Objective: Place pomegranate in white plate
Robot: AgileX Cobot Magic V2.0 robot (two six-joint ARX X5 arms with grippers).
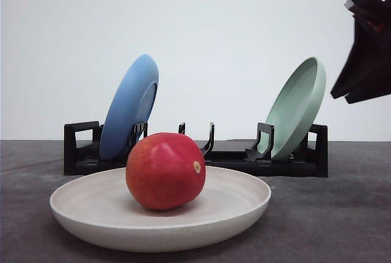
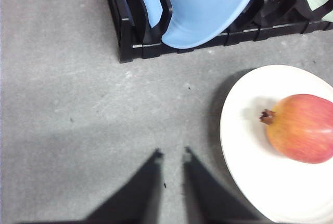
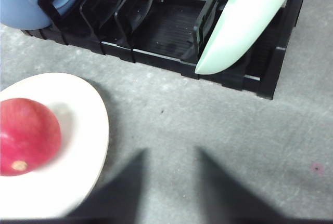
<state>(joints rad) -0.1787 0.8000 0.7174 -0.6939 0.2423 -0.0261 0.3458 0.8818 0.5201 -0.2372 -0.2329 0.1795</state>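
- Front view: a plain white wall stands behind a dark grey, matte worktop (image 1: 342, 214). A wide, shallow, cream round plate (image 1: 91, 214) sits near the camera, its lower rim just inside the frame edge. The glossy red, roundish pomegranate (image 1: 165, 170) rests in the plate, a small tan spot on its right side. Behind them a black plastic dish rack (image 1: 79, 150) holds a tilted blue plate (image 1: 129, 107) on the left and a tilted pale green plate (image 1: 298, 105) on the right; the pomegranate hides part of the rack's middle. A black part of the right arm (image 1: 366, 55) hangs at the upper right, cut off by the frame; its fingertips can be seen at its lower end.
- Left wrist view: the left tool (image 2: 170, 155) hovers above bare worktop, its two dark, blurred fingers narrowly apart and holding nothing. The cream plate is cut off at the frame edge, with the pomegranate lying in it, its dark crown pointing toward the plate's left rim. The blue plate stands in the rack beyond.
- Right wrist view: the right tool (image 3: 170, 154) hangs over bare worktop beside the cream plate, its blurred fingers wider apart and empty. The pomegranate and plate are partly cut off.
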